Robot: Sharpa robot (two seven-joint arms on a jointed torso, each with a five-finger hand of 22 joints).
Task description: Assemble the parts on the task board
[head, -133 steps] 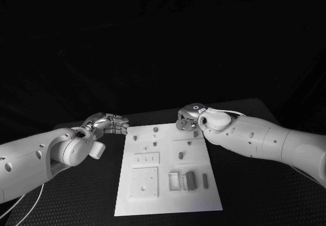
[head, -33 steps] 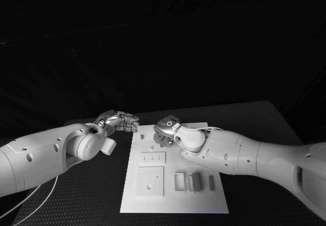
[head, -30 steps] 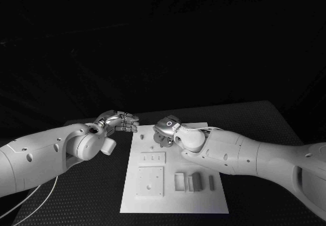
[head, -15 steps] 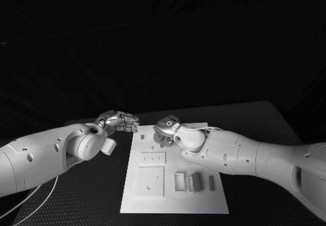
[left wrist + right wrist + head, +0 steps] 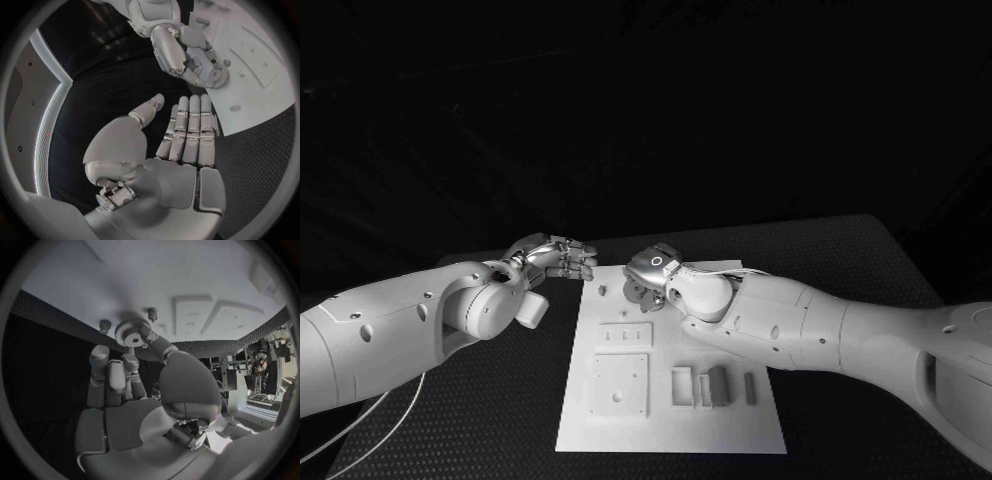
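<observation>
My right hand (image 5: 651, 276) hovers over the far left part of the white task board (image 5: 669, 426). In the right wrist view it (image 5: 134, 385) pinches a small toothed gear (image 5: 132, 333) between thumb and a finger, just above the board (image 5: 156, 280), close to two short pegs (image 5: 104, 324) (image 5: 152, 314). My left hand (image 5: 557, 258) is off the board's far left corner, above the black table. In the left wrist view its fingers (image 5: 187, 131) lie straight and hold nothing, with the right hand (image 5: 186, 54) beyond them.
On the board lie two raised square plates (image 5: 617, 385) (image 5: 625, 335) and two open trays, a cylinder and a thin rod near its right side. My right forearm (image 5: 834, 335) covers the board's far right part. Black table (image 5: 430, 440) surrounds the board.
Since the oldest frame my right hand has moved along the board's far end toward its left side, and the view has shifted. Over the last second both hands have barely moved.
</observation>
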